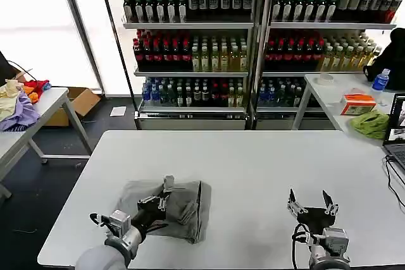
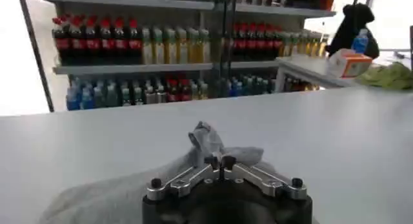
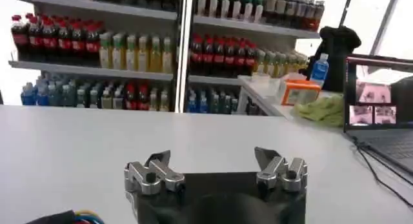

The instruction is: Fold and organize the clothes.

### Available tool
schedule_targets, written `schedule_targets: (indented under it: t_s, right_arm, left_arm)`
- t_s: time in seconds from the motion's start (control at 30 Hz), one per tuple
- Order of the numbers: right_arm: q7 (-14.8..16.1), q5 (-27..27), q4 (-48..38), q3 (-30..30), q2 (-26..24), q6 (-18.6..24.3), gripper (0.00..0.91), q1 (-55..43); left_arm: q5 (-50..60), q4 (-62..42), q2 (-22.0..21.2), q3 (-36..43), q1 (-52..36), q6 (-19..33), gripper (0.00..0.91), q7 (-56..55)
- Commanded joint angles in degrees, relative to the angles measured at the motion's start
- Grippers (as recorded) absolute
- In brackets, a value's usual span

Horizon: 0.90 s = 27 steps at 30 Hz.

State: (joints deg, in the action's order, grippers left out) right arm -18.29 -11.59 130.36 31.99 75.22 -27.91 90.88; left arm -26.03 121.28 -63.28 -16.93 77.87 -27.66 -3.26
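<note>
A light grey shirt (image 1: pixel 183 207) lies folded into a rough square on the white table (image 1: pixel 253 162), near its front left. My left gripper (image 1: pixel 166 195) is over the shirt's middle, shut on a pinch of its cloth; in the left wrist view the grey cloth (image 2: pixel 210 141) bunches up from between the closed fingertips of the left gripper (image 2: pixel 219 162). My right gripper (image 1: pixel 311 202) hovers over bare table near the front right, open with nothing between its fingers. The same open right gripper (image 3: pixel 215 164) shows in the right wrist view above the plain tabletop.
Drink shelves (image 1: pixel 196 36) stand behind the table. A side table at the right carries a green cloth (image 1: pixel 372 123), an orange box (image 1: pixel 358 103), a blue bottle (image 1: pixel 380 80) and a laptop (image 1: pixel 397 132). Coloured garments (image 1: pixel 19 102) lie on a table at the left.
</note>
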Motion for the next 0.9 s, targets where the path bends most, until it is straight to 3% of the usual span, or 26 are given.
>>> schedule_targets:
  t_s: [0.03,0.63,0.73,0.77,0.8,0.9]
  right_arm:
    - [-0.1,-0.17,-0.29,0.11,0.04,0.17,0.907,0.27]
    - [-0.48,-0.59,-0.33,-0.26,-0.01,0.18,0.907,0.23]
    - [-0.19,-0.51,-0.37,-0.4,0.0,0.28,0.907,0.31]
    - [-0.05,-0.45,-0.4,-0.54,-0.05,0.46,0.907,0.4]
    - [-0.04,-0.43,-0.45,-0.68,-0.01,0.58,0.907,0.45]
    - [-0.1,-0.27,-0.69,-0.99,0.09,0.69,0.907,0.33]
  left_arm:
    - [-0.71,-0.83,-3.59,3.99,-2.27,-0.43,0.0,-0.26]
    - [1.43,-5.27,-6.84,5.31,-3.59,0.0,0.0,1.0]
    - [1.37,-6.66,-7.06,5.32,-3.04,1.69,0.222,2.47]
    - [1.36,-6.98,-7.12,5.24,-3.03,1.71,0.504,2.82]
    - [0.77,-7.1,-7.16,5.21,-3.03,1.8,0.907,2.94]
    - [-2.98,-6.6,-7.66,5.26,-3.1,2.42,0.907,2.94]
